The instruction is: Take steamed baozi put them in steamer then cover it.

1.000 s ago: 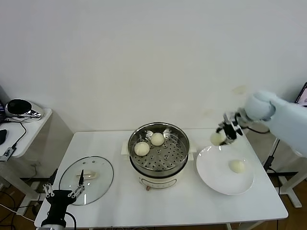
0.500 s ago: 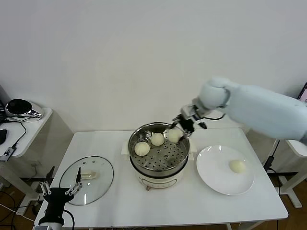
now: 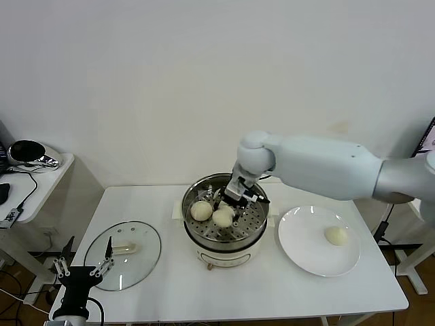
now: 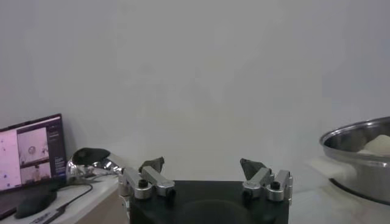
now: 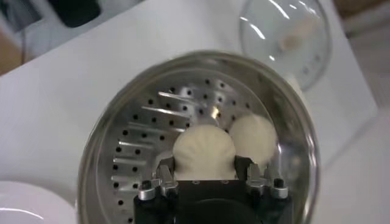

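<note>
Now, working from the left: my left claw [image 3: 85, 273] hangs idle off the counter's [image 3: 224, 292] front-left corner, its fingers spread wide with nothing between them, just in front of the cover [image 3: 123, 255], which lies flat near that same corner.

At the middle of the counter stands the steamer [image 3: 225, 221], and this is where I am in the task: setting the third bun [image 5: 204, 152] on the perforated tray. My right claw [image 5: 207, 178] is down inside the pot with the bun between its fingers, which sit close against its sides; I cannot say whether the bun is free yet. It rests just beside another bun [image 5: 253, 137], possibly touching it.

Next I need to let go fully and lift straight up, so I don't drag or roll the buns.

Towards the counter's right edge, the last bun [image 3: 336, 235] waits on the plate [image 3: 299, 251], then the cover goes on.
</note>
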Action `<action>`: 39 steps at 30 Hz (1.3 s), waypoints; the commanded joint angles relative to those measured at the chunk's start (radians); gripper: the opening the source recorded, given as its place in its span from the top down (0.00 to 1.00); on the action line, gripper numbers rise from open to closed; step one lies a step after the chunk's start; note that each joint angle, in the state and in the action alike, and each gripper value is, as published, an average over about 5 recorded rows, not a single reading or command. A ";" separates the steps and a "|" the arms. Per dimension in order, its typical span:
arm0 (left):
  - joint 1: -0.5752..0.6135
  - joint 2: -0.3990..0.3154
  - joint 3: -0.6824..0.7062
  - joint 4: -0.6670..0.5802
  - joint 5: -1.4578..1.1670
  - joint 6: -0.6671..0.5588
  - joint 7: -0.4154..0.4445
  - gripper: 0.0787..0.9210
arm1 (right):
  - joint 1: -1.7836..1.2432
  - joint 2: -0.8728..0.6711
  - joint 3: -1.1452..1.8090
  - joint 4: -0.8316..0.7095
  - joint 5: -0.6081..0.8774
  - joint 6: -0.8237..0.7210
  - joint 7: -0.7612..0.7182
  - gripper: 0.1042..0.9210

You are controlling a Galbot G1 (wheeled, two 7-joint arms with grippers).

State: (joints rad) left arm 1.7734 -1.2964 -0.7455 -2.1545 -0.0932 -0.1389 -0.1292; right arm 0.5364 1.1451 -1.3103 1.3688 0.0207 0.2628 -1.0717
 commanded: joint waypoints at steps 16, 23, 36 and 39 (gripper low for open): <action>-0.003 -0.007 0.007 0.013 0.001 -0.004 0.000 0.12 | -0.027 0.043 -0.037 0.009 -0.113 0.162 0.007 0.37; -0.004 -0.004 0.005 0.012 -0.001 -0.004 0.000 0.12 | 0.035 -0.015 -0.013 0.016 -0.099 0.132 -0.010 0.18; -0.020 0.030 0.017 0.023 0.003 -0.005 0.002 0.12 | 0.173 -0.393 -0.008 0.108 0.215 -0.570 0.039 0.12; -0.025 0.038 0.025 0.026 0.004 -0.005 0.002 0.12 | 0.161 -0.495 -0.001 0.122 0.191 -0.600 0.037 0.12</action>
State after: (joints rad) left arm 1.7538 -1.2726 -0.7294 -2.1364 -0.0905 -0.1438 -0.1278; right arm 0.6466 0.9138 -1.3157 1.4456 0.1092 -0.0068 -1.0673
